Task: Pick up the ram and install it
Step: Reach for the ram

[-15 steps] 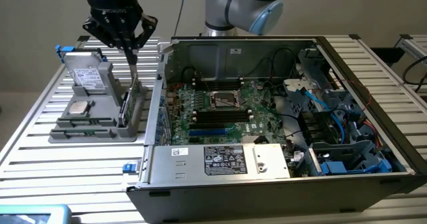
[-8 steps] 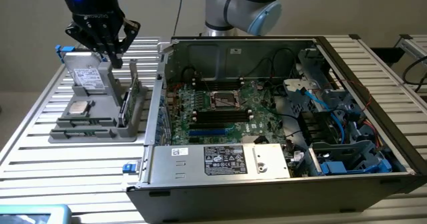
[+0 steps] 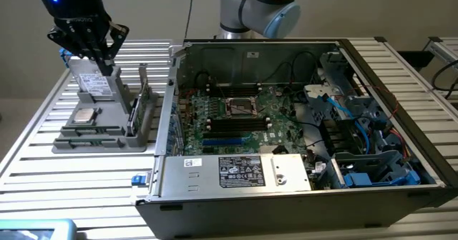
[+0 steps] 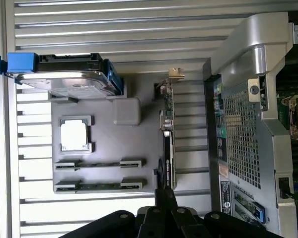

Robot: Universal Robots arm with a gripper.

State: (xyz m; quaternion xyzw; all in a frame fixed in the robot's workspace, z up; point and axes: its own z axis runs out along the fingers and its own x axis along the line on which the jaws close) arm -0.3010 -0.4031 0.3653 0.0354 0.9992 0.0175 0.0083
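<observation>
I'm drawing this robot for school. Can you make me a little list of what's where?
gripper: shut, holding nothing, up above the holder
ram: edge-up in a holder slot, untouched
holder: grey, also has a drive and a chip
computer: open, at the exterior view's right of the holder

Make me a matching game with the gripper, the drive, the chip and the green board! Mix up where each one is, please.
Things:
1. gripper
2. drive
3. chip
4. green board

Places:
A. lying flat in a square pocket of the grey holder
B. inside the open computer case
C. shut, hanging over the grey holder
D. propped up on its edge at one end of the grey holder

Pairs: 1-C, 2-D, 3-A, 4-B
</observation>
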